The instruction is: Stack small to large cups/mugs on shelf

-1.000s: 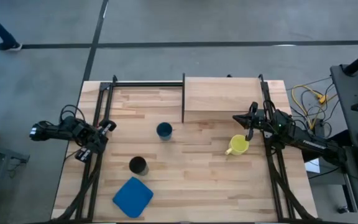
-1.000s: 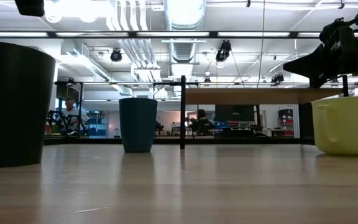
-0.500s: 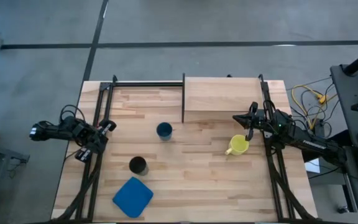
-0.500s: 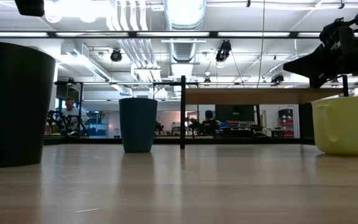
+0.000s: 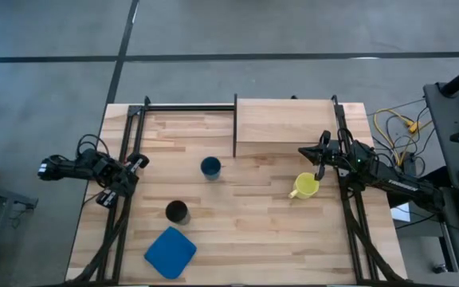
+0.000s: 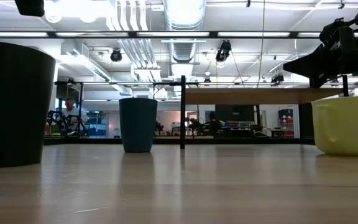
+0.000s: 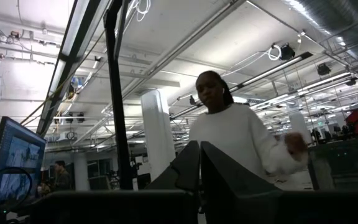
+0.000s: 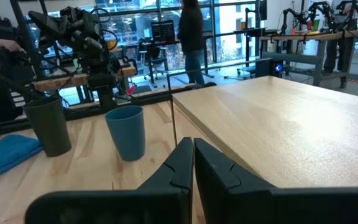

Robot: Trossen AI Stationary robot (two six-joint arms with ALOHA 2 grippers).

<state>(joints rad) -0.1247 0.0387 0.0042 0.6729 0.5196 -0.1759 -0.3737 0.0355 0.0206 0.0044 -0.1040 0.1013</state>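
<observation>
A yellow mug with a handle stands on its base on the table's right part; it also shows in the low view. A dark blue cup stands near the middle and a black cup nearer the front, both upright. The light wooden shelf rises at the far right, with nothing on it. My right gripper is shut and empty, above the table between the mug and the shelf's near edge. My left gripper is shut and empty at the table's left edge.
A flat blue cloth lies at the front left. Dark frame rails run along both sides of the table, and a thin dark upright marks the shelf's left edge. A person shows in the room beyond the table.
</observation>
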